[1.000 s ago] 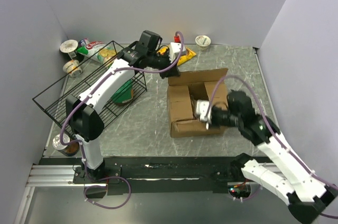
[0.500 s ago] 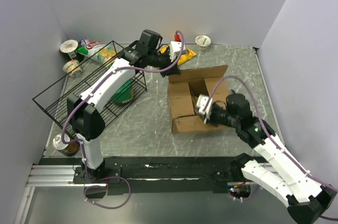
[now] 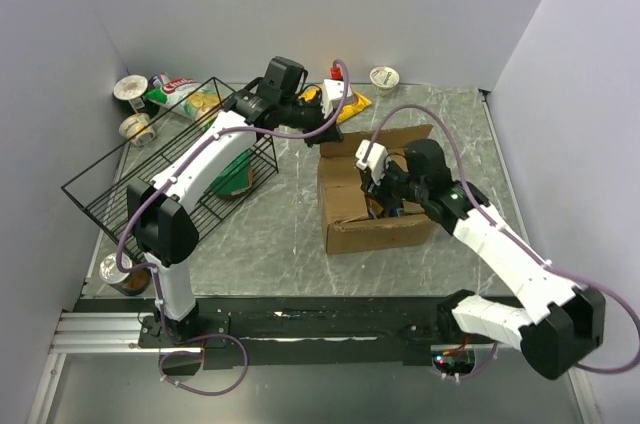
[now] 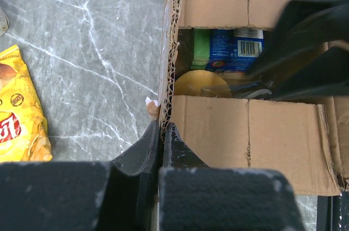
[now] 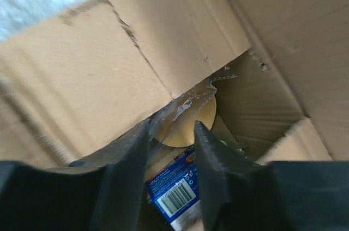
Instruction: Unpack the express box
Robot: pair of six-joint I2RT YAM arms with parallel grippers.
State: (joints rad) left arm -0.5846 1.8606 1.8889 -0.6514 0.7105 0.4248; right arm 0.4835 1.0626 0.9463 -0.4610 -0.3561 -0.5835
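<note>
The express box [image 3: 362, 212] is a brown carton standing open in the middle of the table. My left gripper [image 3: 322, 141] is shut on the edge of its back flap [image 4: 162, 128], with the corrugated edge pinched between the fingers. My right gripper [image 5: 172, 130] hangs open just over the box's opening [image 3: 388, 200], with nothing between its fingers. Inside lie a gold round lid [image 5: 188, 121] and a blue packet with a barcode [image 5: 173, 194]. The left wrist view shows the same lid [image 4: 200, 85] and packet [image 4: 235, 51], partly hidden by my right arm [image 4: 311, 51].
A black wire basket [image 3: 160, 184] stands on the left, and my left arm reaches over it. A yellow chip bag [image 3: 352, 104] and a cup [image 3: 384, 76] lie behind the box. Cans and packets sit at the far left [image 3: 140, 104]. Another can is at the near left [image 3: 122, 276].
My right arm has swung from the box's near right side up over the opening, and its jaws have opened. The left gripper has kept its hold on the flap.
</note>
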